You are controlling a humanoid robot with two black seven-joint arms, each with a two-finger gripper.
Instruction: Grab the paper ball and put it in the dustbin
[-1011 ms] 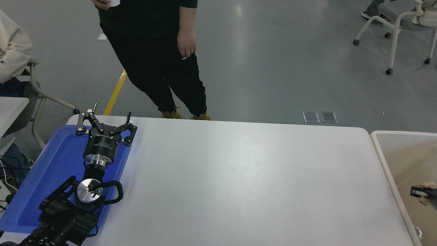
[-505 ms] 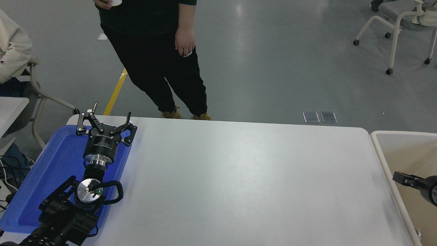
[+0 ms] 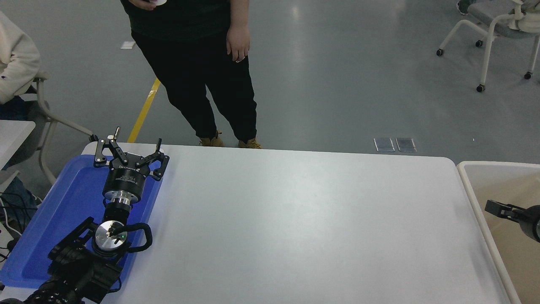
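Note:
The dustbin (image 3: 498,164), with a thick off-white rim and tan inner walls, stands off the table's right end, cut by the picture's edge. My right gripper (image 3: 502,210) comes in from the right edge and hangs over the bin's inside, mostly out of frame. The paper ball is not in view, neither on the table nor in the visible part of the bin. My left gripper (image 3: 130,148) is parked open and empty over the far end of the blue tray (image 3: 63,211) at the lower left.
A person in black (image 3: 202,63) stands at the table's far side, left of centre, one hand hanging down. Another person sits at the far left. A wheeled chair (image 3: 489,33) stands at the top right. The white table (image 3: 303,219) spans the middle.
My right gripper rose from low in the bin, where a tan lump sat at it, and now hangs higher with no lump in sight. The standing person shifted slightly right.

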